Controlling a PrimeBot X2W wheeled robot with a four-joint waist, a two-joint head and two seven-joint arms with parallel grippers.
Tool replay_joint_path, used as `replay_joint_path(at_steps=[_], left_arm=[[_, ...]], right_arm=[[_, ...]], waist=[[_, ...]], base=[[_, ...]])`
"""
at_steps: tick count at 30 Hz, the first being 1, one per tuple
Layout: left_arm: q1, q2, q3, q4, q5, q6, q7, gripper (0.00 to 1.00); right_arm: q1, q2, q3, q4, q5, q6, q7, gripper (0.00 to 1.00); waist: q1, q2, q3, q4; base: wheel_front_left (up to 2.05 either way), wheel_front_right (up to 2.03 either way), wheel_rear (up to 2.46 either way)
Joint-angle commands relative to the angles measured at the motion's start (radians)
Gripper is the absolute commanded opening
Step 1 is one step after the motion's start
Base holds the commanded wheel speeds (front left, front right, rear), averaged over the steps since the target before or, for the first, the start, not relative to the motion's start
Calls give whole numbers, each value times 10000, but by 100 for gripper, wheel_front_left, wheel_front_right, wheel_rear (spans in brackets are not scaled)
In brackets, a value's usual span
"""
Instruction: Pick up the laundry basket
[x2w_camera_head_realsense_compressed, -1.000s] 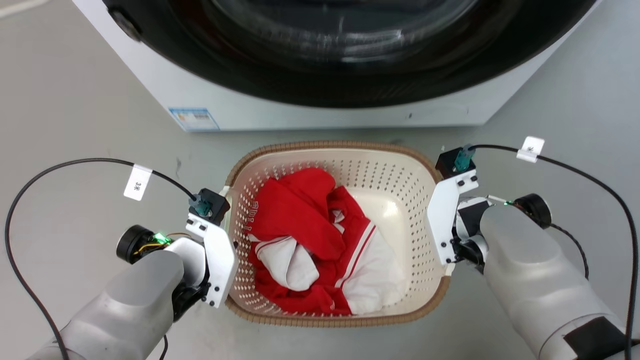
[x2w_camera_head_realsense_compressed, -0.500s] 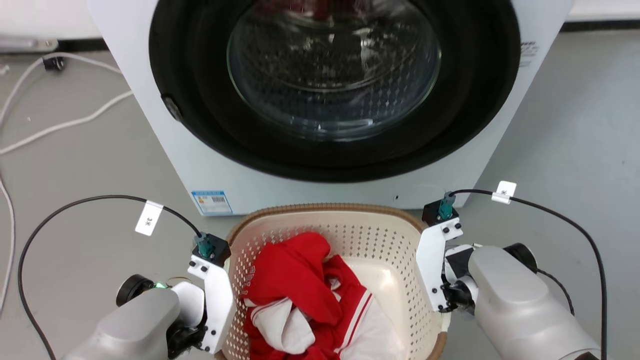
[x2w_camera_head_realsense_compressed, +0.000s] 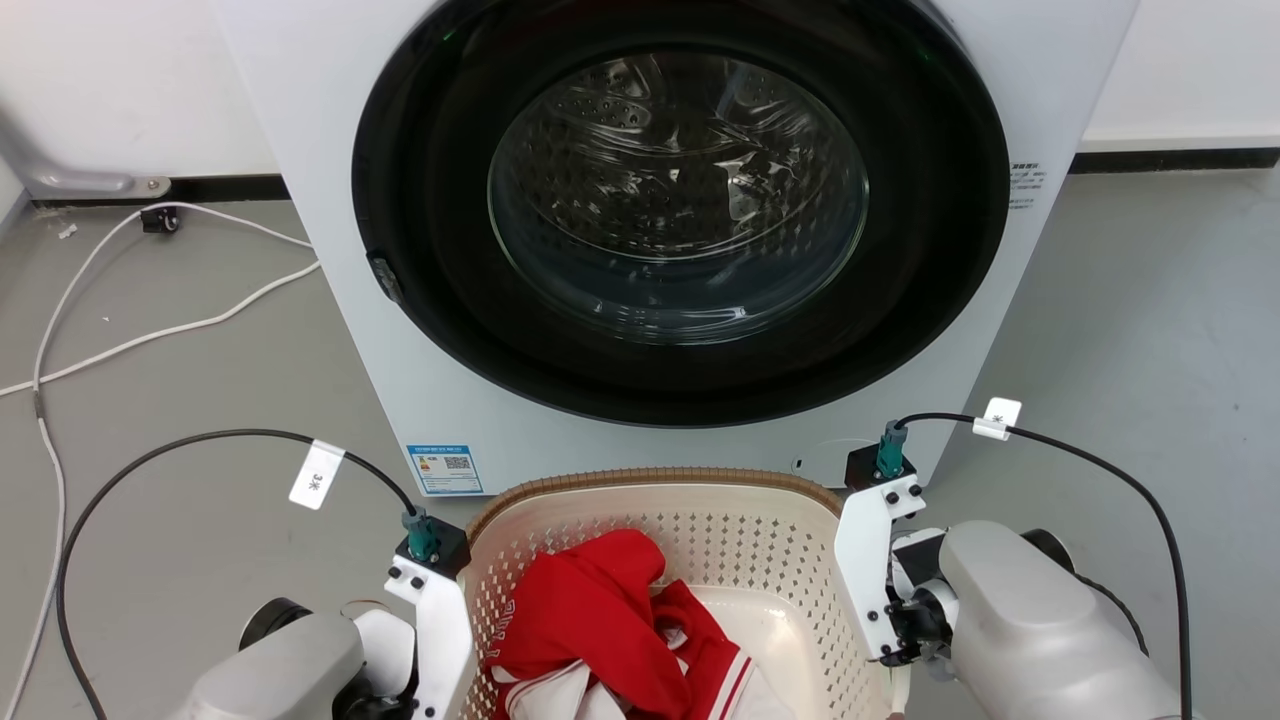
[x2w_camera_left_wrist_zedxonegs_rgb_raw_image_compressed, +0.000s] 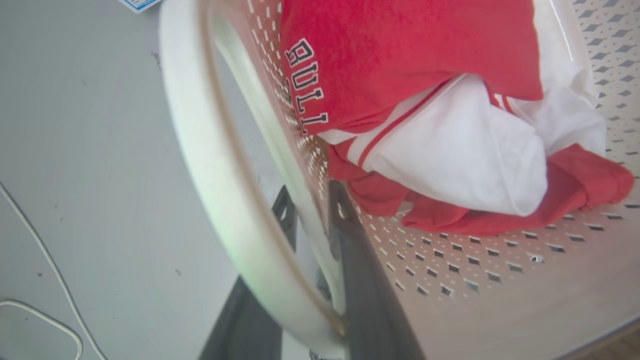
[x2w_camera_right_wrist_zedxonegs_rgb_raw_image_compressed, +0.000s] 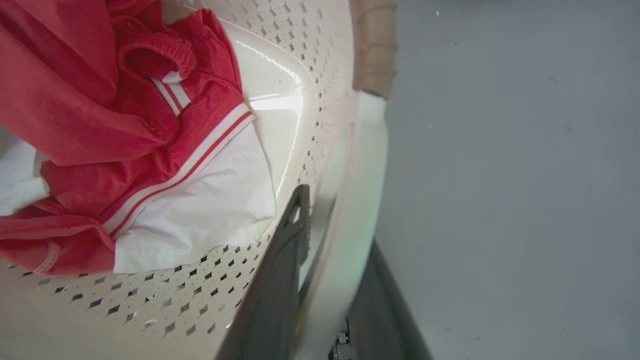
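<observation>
Upward travel of the head camera is the main change: within half a second the washing machine (x2w_camera_head_realsense_compressed: 330, 250) goes from partly cropped to showing its whole round door (x2w_camera_head_realsense_compressed: 680, 190) at upper centre. The laundry basket (x2w_camera_head_realsense_compressed: 650, 477) drops to the bottom edge of the frame but keeps its place between the two wrists. Red and white clothes (x2w_camera_head_realsense_compressed: 600, 620) lie heaped inside it.

In the left wrist view, the left gripper (x2w_camera_left_wrist_zedxonegs_rgb_raw_image_compressed: 312, 220) has one dark finger inside the perforated wall and one outside, by the white handle (x2w_camera_left_wrist_zedxonegs_rgb_raw_image_compressed: 200, 150), pinching that side. The right gripper (x2w_camera_right_wrist_zedxonegs_rgb_raw_image_compressed: 335, 225) clamps the opposite side likewise. Grey floor (x2w_camera_head_realsense_compressed: 1150, 320) surrounds the basket, and a white cable (x2w_camera_head_realsense_compressed: 150, 330) trails at left.

Judgement: the body is probably straightening with both grips holding, so the lift is under way. Clearance from the floor cannot be confirmed.
</observation>
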Motion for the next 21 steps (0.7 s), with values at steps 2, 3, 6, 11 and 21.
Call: replay_joint_path(at_steps=[2, 3, 6, 11, 21], left_arm=[[251, 189, -85, 5, 147, -38, 260, 0], [250, 187, -85, -23, 168, -38, 323, 0], [218, 140, -86, -65, 159, -42, 436, 0], [208, 33, -90, -84, 98, -61, 444, 0], [-27, -202, -86, -9, -136, -70, 423, 0]], right_arm=[[-111, -205, 69, 26, -34, -7, -70, 0], [-123, -205, 83, 26, 2, -7, -65, 0], [-168, -205, 144, 22, 72, -7, -65, 0], [-197, -199, 248, -41, 227, -7, -71, 0], [-188, -146, 412, -78, 528, -5, -157, 0]], waist=[[2, 0, -44, 28], [2, 0, -51, 38], [2, 0, -59, 52], [2, 0, -70, 51], [2, 0, -75, 64]], base=[[0, 0, 0], [0, 0, 0], [0, 0, 0], [0, 0, 0], [0, 0, 0]])
